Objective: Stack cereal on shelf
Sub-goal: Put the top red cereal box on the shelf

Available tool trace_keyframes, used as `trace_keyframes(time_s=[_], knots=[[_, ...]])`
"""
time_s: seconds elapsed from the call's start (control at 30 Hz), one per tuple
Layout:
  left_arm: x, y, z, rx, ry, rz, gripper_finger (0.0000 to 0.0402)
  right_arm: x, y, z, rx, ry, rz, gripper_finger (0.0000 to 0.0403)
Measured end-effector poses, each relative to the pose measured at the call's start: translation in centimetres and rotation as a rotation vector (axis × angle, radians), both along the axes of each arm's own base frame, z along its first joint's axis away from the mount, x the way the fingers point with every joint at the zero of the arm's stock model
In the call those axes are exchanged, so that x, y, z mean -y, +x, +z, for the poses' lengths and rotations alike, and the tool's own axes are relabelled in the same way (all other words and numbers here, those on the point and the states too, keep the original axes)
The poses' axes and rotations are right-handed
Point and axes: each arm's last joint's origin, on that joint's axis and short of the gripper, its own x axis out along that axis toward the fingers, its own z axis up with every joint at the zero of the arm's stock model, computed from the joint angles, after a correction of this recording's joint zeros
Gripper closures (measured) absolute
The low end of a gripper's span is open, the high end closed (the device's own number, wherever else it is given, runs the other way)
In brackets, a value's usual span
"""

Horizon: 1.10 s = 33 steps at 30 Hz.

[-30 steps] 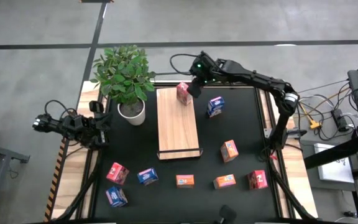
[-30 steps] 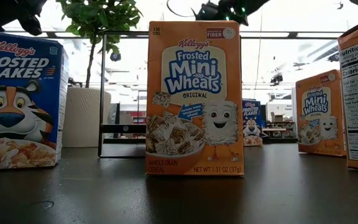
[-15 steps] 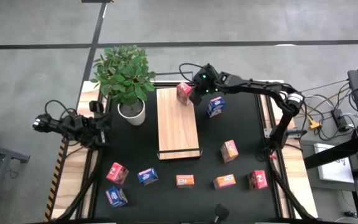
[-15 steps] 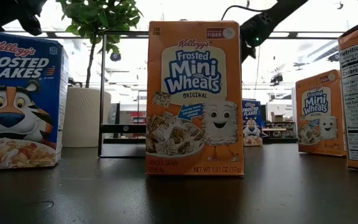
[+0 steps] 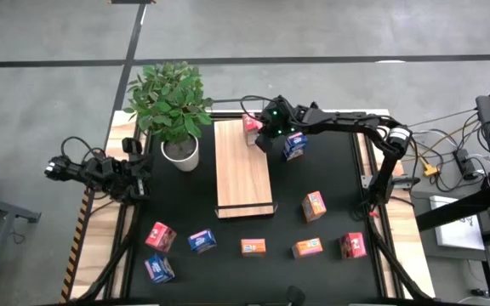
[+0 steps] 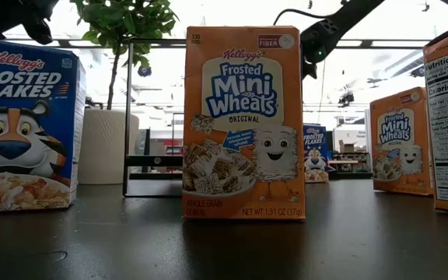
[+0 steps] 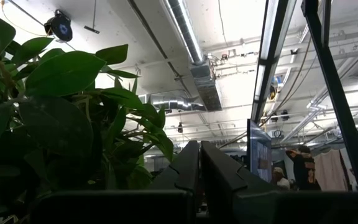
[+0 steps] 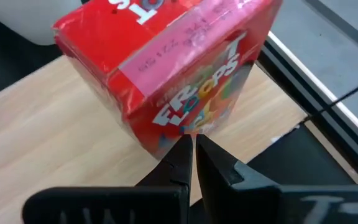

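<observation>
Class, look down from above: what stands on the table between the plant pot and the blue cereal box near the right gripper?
In the high view, the wooden shelf lies between the plant pot and the blue cereal box, with a red cereal box on its far end.

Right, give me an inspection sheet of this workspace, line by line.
Surface: black table, wood edges at its sides.
Shelf: wood shelf lies mid-table; one red box on its far end.
Cereal: blue box beside the shelf; seven more boxes scattered on the near half of the table.
Clutter: potted plant at the far left corner.
Grippers: right gripper shut, tips against the red box, not holding it; left gripper shut, parked at the left edge by the plant.
Cables: loose cables off the right side.
Surroundings: grey floor; a person far off in the room.
</observation>
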Motion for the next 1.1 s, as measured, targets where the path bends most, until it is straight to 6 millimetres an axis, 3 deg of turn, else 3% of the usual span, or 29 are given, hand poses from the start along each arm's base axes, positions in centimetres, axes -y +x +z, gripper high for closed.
trace_keyframes(time_s=[0.43, 1.1], knots=[[0.0, 0.0, 0.0, 0.000, 0.000, 0.000, 0.0402, -0.2, -0.1, 1.7, 0.012, -0.042, -0.012, 0.0390], [0.0, 0.0, 0.0, 0.000, 0.000, 0.000, 0.0402, 0.7, 2.4, -1.9, 0.034, -0.111, -0.006, 0.0391]])
